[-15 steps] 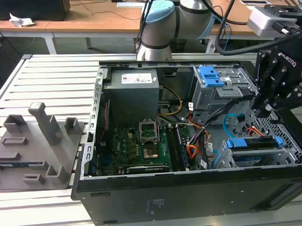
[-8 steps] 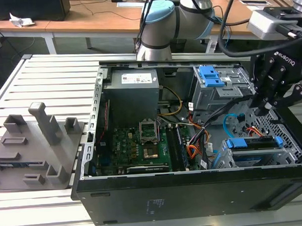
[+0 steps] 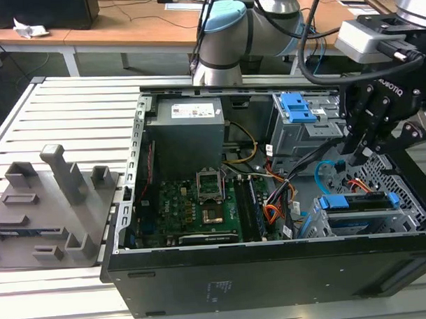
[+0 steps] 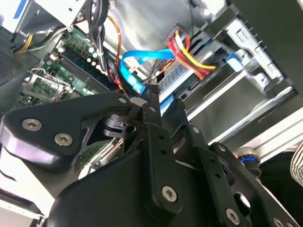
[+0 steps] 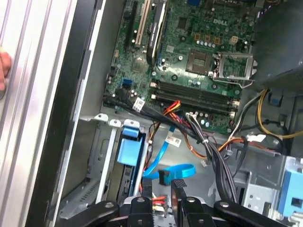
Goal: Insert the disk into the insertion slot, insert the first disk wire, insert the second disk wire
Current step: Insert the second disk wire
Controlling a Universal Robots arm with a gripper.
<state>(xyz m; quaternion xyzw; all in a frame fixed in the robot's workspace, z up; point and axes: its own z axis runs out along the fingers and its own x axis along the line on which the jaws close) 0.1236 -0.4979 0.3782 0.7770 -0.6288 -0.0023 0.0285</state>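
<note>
An open computer case (image 3: pixel 273 269) lies on a slatted table (image 3: pixel 71 108). The gripper (image 3: pixel 358 154) reaches into it above the disk (image 3: pixel 358 202), near a light-blue cable (image 3: pixel 325 171).

We see the gripper (image 3: pixel 356 156) low in the case's right corner, hemmed by the grey metal bay (image 3: pixel 299 132) behind, black cables (image 3: pixel 297 172) leftward, and the light-blue cable (image 3: pixel 327 171) looping beside its fingers (image 5: pixel 147 188).

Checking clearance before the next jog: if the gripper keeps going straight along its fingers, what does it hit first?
Most likely the second disk wire: in the first wrist view its light-blue loop lies just past the gripper, with the disk off to one side. Depth is unclear, so this is a judgement.
</note>
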